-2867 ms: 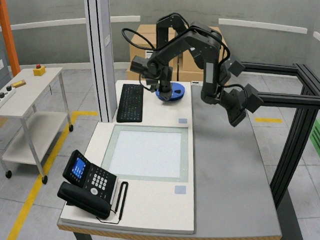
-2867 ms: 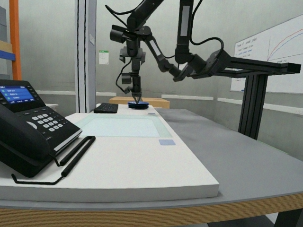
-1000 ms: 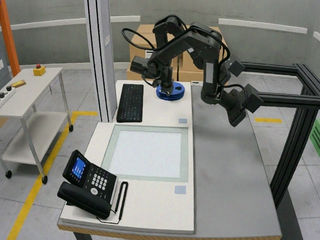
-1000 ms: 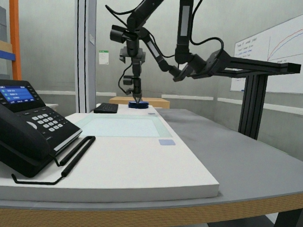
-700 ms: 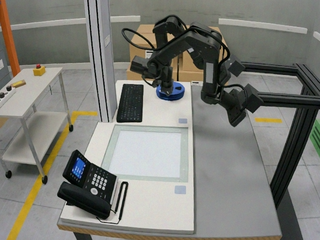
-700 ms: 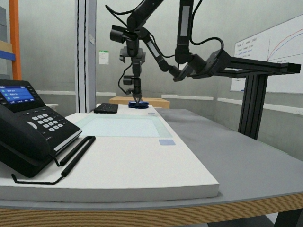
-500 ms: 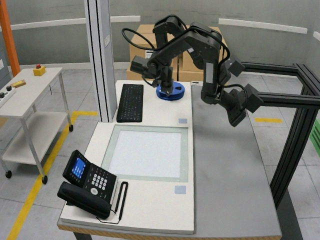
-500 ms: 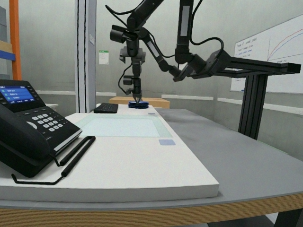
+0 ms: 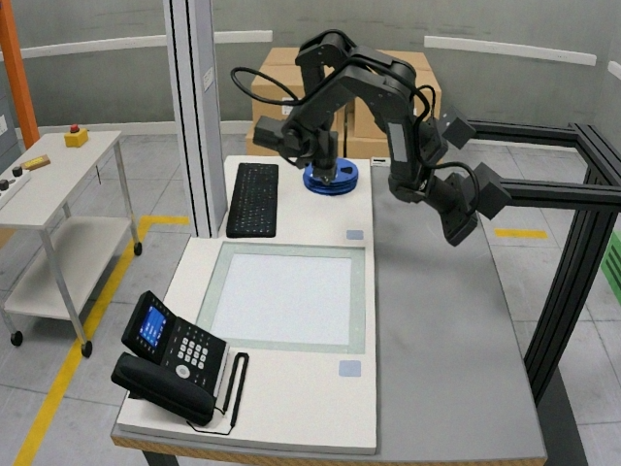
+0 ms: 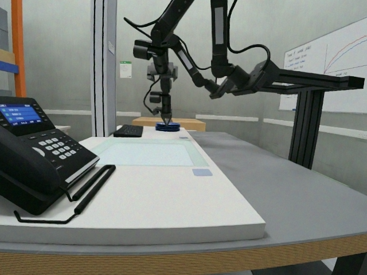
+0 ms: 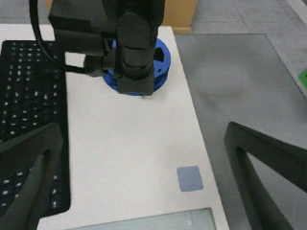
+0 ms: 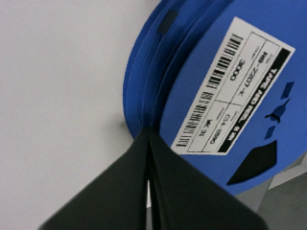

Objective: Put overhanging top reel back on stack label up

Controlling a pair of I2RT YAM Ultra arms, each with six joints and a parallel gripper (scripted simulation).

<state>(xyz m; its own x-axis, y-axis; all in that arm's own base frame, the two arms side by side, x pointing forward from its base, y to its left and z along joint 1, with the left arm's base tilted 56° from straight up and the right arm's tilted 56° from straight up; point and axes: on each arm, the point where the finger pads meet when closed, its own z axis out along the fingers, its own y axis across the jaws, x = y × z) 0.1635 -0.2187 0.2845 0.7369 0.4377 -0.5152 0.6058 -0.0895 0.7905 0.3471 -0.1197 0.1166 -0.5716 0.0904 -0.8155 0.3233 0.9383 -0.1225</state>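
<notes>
From where I stand, the top view shows, at far left, a pale cart with flat shelves and thin metal legs. Next come the smooth black desk phone, with its glowing blue screen, and the ribbed black keyboard. Right of the keyboard, on the matte white board, stands the stack of glossy blue round reels.

The top reel lies label up on this stack; how squarely it sits cannot be told. The right gripper has its tapered dark fingers pressed together, with nothing between them, at the stack's edge; contact is unclear. The left gripper is spread wide, in its own wrist view.

Farther right lies the smooth grey tabletop, whose banded wood-coloured edge shows in the top and exterior views. Only the right wrist view resolves the paper label, with barcodes and "TAPE AND REEL"; only the exterior view includes the whiteboard with red and blue curves.

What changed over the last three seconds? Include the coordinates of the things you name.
The right gripper (image 9: 326, 182) (image 10: 167, 125) (image 11: 134, 84) (image 12: 148, 136) shifted slightly away from the keyboard (image 9: 252, 200) (image 10: 128, 130) (image 11: 34, 110), toward the cardboard boxes (image 9: 283, 62) (image 10: 189, 122) (image 11: 179, 14). It's shut, holding nothing. Any small shift in the reels (image 9: 345, 175) (image 10: 175, 128) (image 11: 163, 59) (image 12: 269, 29): can't tell. Keyboard and desk phone (image 9: 193, 346) (image 10: 44, 150) stayed put.
</notes>
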